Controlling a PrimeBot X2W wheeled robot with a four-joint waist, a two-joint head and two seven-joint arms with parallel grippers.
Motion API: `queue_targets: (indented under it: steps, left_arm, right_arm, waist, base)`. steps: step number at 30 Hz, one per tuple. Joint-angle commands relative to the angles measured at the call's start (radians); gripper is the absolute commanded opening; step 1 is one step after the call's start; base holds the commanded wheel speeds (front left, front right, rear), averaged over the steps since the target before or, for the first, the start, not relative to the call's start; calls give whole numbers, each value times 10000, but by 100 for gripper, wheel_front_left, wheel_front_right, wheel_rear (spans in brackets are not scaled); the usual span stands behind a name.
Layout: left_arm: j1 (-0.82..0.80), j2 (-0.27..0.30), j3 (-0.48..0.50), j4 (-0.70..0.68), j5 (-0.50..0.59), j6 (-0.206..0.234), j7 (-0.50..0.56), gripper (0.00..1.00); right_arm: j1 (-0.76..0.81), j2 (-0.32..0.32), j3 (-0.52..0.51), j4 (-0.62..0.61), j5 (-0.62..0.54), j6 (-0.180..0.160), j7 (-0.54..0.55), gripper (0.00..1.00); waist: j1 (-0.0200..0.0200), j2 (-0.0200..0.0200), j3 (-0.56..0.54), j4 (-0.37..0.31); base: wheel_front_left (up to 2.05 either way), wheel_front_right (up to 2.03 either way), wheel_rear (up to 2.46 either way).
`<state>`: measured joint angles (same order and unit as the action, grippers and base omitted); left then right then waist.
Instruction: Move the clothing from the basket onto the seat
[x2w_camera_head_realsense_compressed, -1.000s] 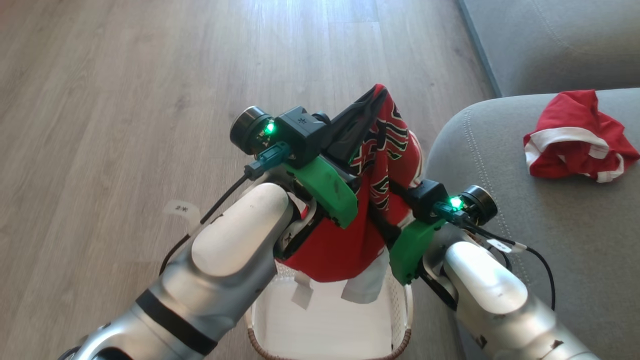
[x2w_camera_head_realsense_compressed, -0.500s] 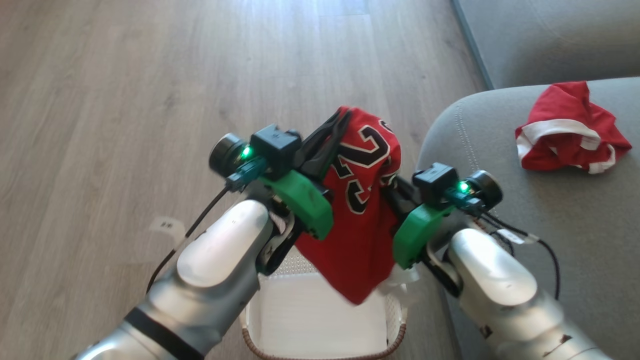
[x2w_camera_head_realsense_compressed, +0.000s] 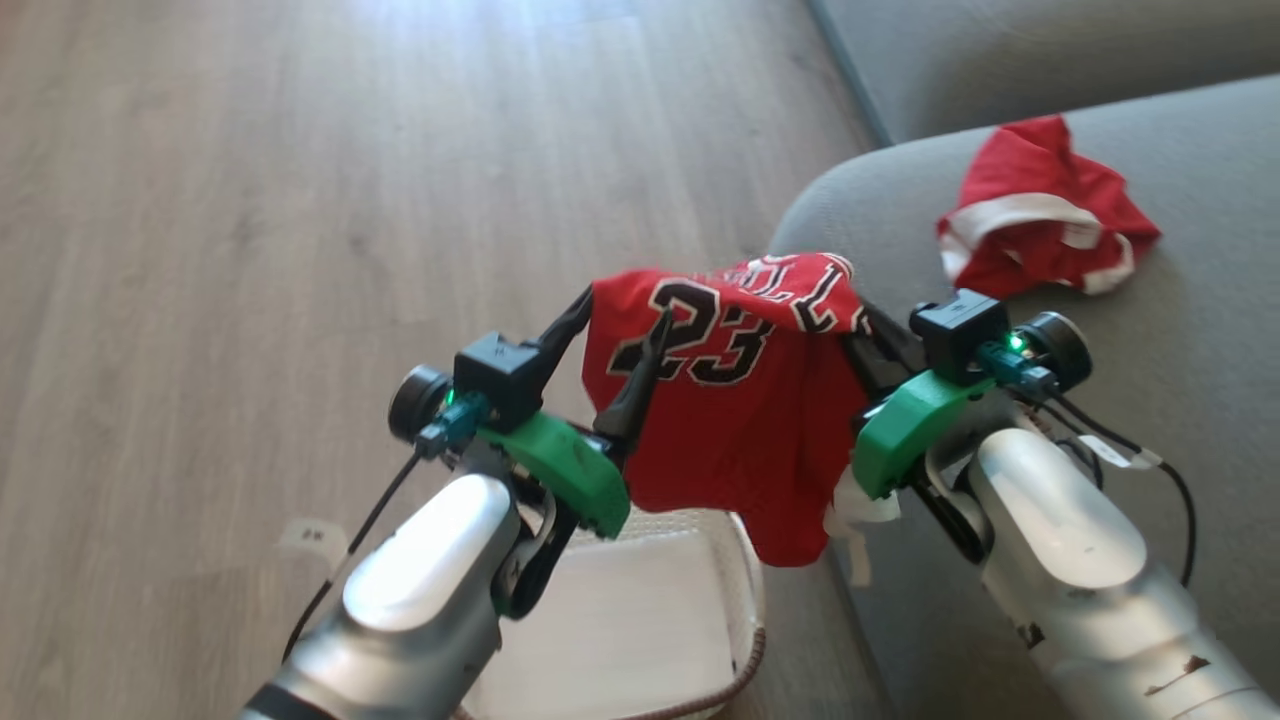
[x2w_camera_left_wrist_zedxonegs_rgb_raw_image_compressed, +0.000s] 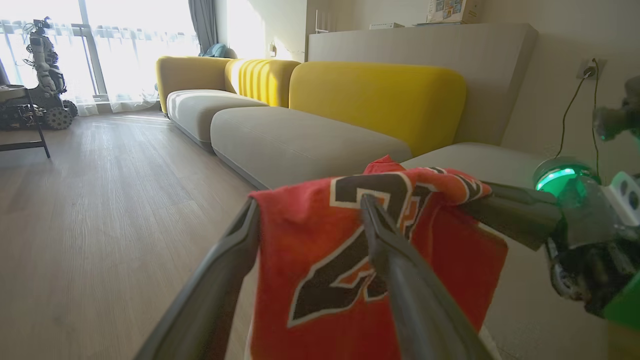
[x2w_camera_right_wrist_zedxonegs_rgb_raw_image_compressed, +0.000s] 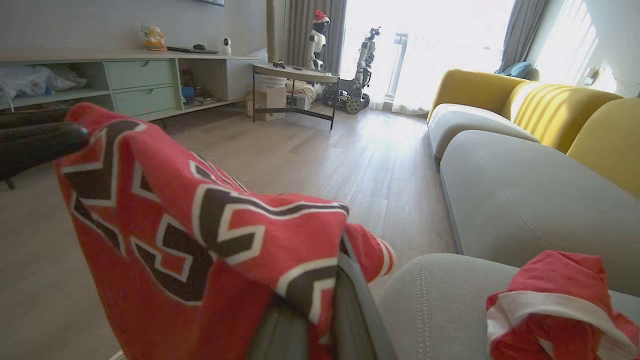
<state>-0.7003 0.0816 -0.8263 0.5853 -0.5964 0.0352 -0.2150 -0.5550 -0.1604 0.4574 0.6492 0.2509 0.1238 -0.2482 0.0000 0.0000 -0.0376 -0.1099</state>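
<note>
A red jersey (x2w_camera_head_realsense_compressed: 740, 420) with black numerals, part of the clothing, hangs in the air above the white basket (x2w_camera_head_realsense_compressed: 745, 590), beside the grey seat (x2w_camera_head_realsense_compressed: 1100, 400). My right gripper (x2w_camera_head_realsense_compressed: 868, 330) is shut on its right upper edge, and the cloth wraps those fingers (x2w_camera_right_wrist_zedxonegs_rgb_raw_image_compressed: 350, 300). At the jersey's left edge my left gripper (x2w_camera_head_realsense_compressed: 628, 308) stands open: one finger lies in front of the cloth (x2w_camera_left_wrist_zedxonegs_rgb_raw_image_compressed: 325, 280), the other at its edge. Another red and white garment (x2w_camera_head_realsense_compressed: 1040, 210) lies crumpled on the seat.
Wooden floor (x2w_camera_head_realsense_compressed: 250, 250) spreads to the left; a small paper label (x2w_camera_head_realsense_compressed: 312, 535) is stuck on my left arm's cable. Yellow backrests (x2w_camera_left_wrist_zedxonegs_rgb_raw_image_compressed: 380, 100) line the sofa. Far across the room stand a dark side table (x2w_camera_right_wrist_zedxonegs_rgb_raw_image_compressed: 295, 85), a shelf unit (x2w_camera_right_wrist_zedxonegs_rgb_raw_image_compressed: 125, 80) and other robots (x2w_camera_right_wrist_zedxonegs_rgb_raw_image_compressed: 360, 70) by the window.
My left gripper has opened and my right gripper has shut on the jersey. The jersey now hangs spread wide between the arms. The camera has swung, so the sofa sits further left.
</note>
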Motion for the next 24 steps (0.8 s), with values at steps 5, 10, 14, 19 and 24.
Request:
queue_targets:
  steps: [5,10,14,19,24]
  left_arm:
    - [-99,137,267,-198,22,-42,-279,100]
    - [165,179,248,-98,58,-68,-369,100]
    - [342,232,248,-35,97,-78,-408,100]
    - [524,239,156,-64,266,-129,-442,100]
    - [738,252,2,-49,432,-191,-455,100]
  right_arm:
    - [-508,-182,-224,-427,-112,69,-135,0]
    - [-575,-477,-531,-589,-195,69,-74,0]
    - [-597,-723,-770,-870,-280,69,70,0]
    - [-514,-1076,-1027,-1318,-389,69,335,0]
    - [-362,-1331,-1276,-1841,-442,69,644,0]
  waist:
    - [0,0,79,-797]
    - [0,0,147,-1541]
    - [0,0,217,-2137]
    - [0,0,310,-2859]
    - [0,0,411,-3508]
  base:
    - [0,0,0]
    - [0,0,0]
    - [0,0,0]
    - [0,0,0]
    - [0,0,0]
